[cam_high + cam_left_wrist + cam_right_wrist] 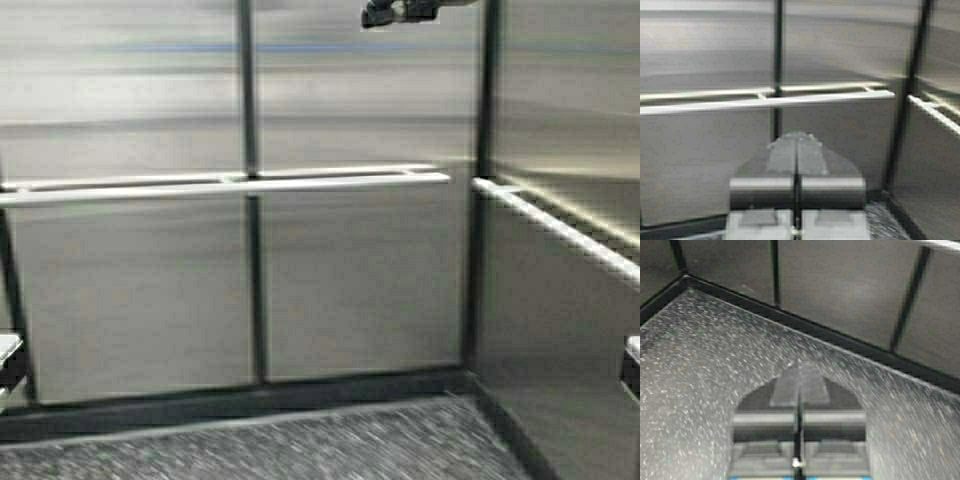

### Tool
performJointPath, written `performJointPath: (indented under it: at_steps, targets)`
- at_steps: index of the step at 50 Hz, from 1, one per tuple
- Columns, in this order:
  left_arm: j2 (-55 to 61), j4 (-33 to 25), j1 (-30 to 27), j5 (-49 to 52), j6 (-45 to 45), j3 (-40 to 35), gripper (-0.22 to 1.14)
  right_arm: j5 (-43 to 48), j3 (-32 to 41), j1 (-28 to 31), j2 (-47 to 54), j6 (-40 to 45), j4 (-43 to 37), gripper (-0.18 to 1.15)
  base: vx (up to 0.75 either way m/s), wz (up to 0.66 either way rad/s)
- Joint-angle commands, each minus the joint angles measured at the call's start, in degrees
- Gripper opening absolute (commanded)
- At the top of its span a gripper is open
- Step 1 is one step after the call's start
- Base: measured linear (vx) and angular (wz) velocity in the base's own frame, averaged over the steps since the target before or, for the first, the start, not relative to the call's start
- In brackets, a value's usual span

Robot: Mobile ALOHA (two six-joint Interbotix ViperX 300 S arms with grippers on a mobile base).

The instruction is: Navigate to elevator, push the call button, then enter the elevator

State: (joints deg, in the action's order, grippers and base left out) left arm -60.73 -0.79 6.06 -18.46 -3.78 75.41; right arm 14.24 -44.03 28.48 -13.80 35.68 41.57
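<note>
I am inside the elevator cabin, facing its brushed steel back wall [350, 280] with a dark vertical seam. A horizontal handrail [230, 186] runs across it and also shows in the left wrist view [765, 102]. The sliding doors and the call button are out of view. My left gripper [797, 136] is shut and empty, held level and pointing at the back wall below the handrail. My right gripper [800, 365] is shut and empty, pointing down at the speckled floor [700, 365] near a wall corner.
The right side wall carries a second handrail [560, 228]. The dark speckled floor [300, 445] meets a black skirting at the wall base. Small parts of my arms show at the left edge [6, 362] and right edge [632, 368].
</note>
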Motion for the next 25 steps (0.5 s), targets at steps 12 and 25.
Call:
performJointPath:
  at_steps: [12,25]
  targets:
    - [-1.9,-0.1,0.2,-0.4,-2.2,-0.9,0.02,-0.3,-0.6,0.1,0.3,-1.2,-0.2,0.07,0.45,0.29]
    - [-1.8,-0.1,0.1,-0.4,-2.5,-1.0,0.02,0.0,0.3,1.0,1.3,-1.1,-0.4,0.07,0.4,0.37]
